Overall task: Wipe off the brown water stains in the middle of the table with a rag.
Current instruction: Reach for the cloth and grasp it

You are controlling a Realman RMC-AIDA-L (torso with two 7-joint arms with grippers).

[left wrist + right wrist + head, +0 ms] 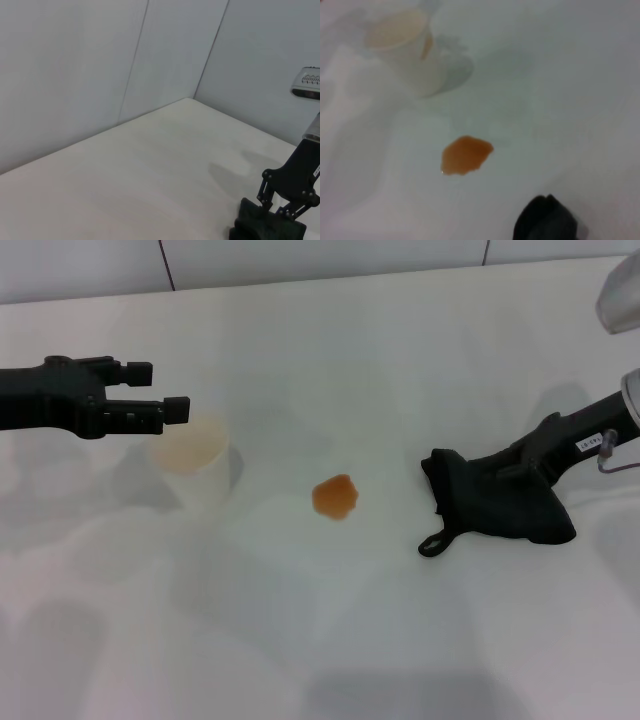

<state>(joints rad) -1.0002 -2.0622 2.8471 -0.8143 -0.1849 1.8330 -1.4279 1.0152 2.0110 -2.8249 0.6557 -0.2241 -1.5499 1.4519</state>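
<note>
Right gripper (500, 472) pressed down into black rag (505, 505), jaws still part open on it. Brown stain (335, 497) at rag's 9 o'clock on white table (400, 360) — we judge: drag rag flat across. Left gripper (168, 392) parted, empty, above cup (190, 455).

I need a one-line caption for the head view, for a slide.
Right gripper on the black rag beside the brown stain; left gripper above a white cup.

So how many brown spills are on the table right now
1. The brown water stain sits mid-table, between the white cup and the rag under the right gripper. Anything beneath the rag would be hidden.
</note>
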